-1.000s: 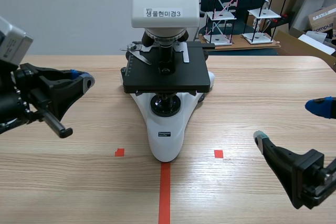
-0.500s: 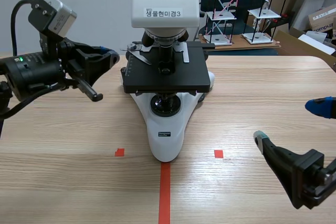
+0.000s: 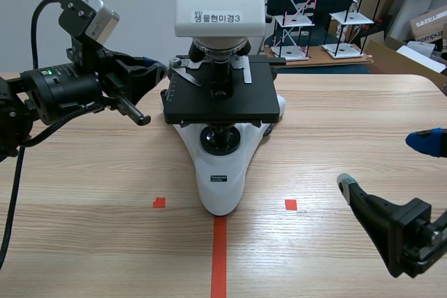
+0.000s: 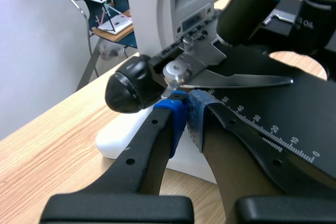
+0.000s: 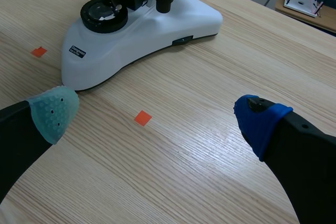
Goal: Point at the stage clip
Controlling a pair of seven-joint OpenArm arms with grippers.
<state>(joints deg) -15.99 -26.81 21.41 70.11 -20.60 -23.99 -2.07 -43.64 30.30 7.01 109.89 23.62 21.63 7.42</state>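
A white microscope [image 3: 221, 95] stands mid-table with a black stage [image 3: 218, 98]. Its silver stage clip [image 3: 183, 69] lies on the stage's back left; in the left wrist view the stage clip [image 4: 231, 78] runs as a thin metal blade from a round pivot screw. My left gripper [image 3: 155, 68] is shut on nothing, raised at the stage's left edge. In the left wrist view the left gripper [image 4: 185, 103] has its blue pad tips just under the clip's pivot, almost touching it. My right gripper [image 3: 383, 165] hangs open low at the right, away from the microscope; the right gripper [image 5: 157, 114] holds nothing.
Orange tape squares [image 3: 159, 202] and a tape line [image 3: 219, 256] mark the table in front of the microscope base [image 5: 142, 32]. Behind the table stand wire model racks [image 3: 302, 5] and cardboard boxes [image 3: 427, 26]. A black focus knob [image 4: 131, 85] sits beside the left fingers.
The left arm has swung right, from the left edge to the stage's left side by the clip. The right arm has not moved.
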